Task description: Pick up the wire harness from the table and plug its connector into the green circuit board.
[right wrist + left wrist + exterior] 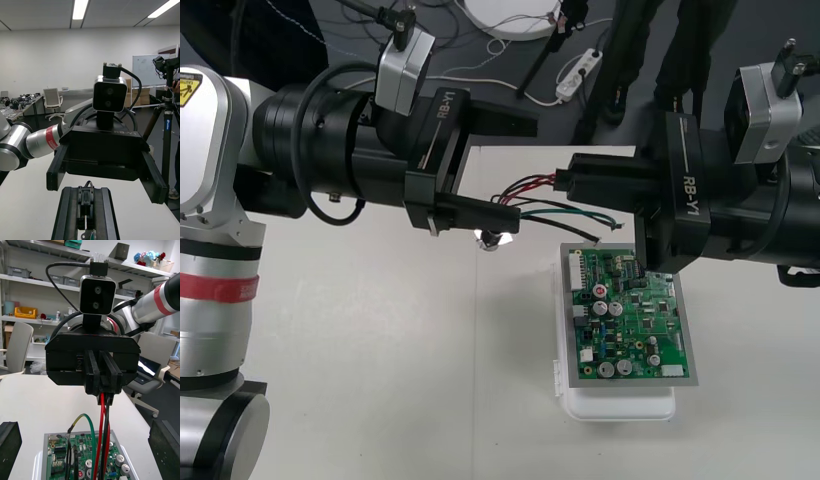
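The green circuit board [635, 315] sits on its white base [620, 405] right of the table's middle. Above the board's far edge my right gripper [564, 181] is shut on the harness's black plug [87, 199]. Red, black and green wires [525, 187] run left from it toward my left gripper [525, 170], which stands open around them without touching. The round metal socket [493, 238] shows just under the left gripper's lower finger. In the left wrist view the right gripper [101, 388] holds the wires [102, 420] over the board [86, 459], between my open left fingers [9, 444].
Bare table lies left of and in front of the board. A white power strip [577, 70] and cables lie on the dark floor beyond the far edge. The two grippers face each other closely over the table's middle.
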Controlling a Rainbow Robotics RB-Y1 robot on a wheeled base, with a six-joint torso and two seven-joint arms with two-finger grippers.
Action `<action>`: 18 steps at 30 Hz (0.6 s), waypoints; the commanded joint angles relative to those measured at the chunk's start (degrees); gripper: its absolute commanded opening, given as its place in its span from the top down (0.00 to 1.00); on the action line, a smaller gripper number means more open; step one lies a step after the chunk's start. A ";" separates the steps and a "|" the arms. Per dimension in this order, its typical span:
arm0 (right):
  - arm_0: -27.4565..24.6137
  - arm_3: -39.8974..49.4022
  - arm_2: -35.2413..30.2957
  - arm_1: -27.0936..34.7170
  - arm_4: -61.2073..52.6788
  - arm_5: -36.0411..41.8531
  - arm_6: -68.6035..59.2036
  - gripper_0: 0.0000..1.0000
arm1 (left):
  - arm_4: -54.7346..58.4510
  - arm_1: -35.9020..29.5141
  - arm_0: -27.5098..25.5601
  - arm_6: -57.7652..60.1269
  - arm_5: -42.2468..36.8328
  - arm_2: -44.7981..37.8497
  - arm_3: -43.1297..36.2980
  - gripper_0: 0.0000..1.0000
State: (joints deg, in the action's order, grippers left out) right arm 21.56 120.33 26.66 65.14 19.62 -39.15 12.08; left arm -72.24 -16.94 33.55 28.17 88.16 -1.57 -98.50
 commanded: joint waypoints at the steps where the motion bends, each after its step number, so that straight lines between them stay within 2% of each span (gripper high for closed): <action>1: 2.08 1.66 0.59 -1.95 0.33 0.83 -3.47 1.00 | 1.40 1.39 2.66 -3.74 -0.45 1.83 -1.17 0.00; 18: 2.17 1.22 0.68 -4.76 4.64 1.10 -4.00 1.00 | 2.89 1.39 2.75 -5.49 -2.12 2.18 -1.17 0.00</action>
State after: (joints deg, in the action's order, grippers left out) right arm 21.69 120.33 26.66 61.25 23.97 -38.45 10.30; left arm -70.33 -16.91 33.55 27.69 88.06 -0.57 -98.50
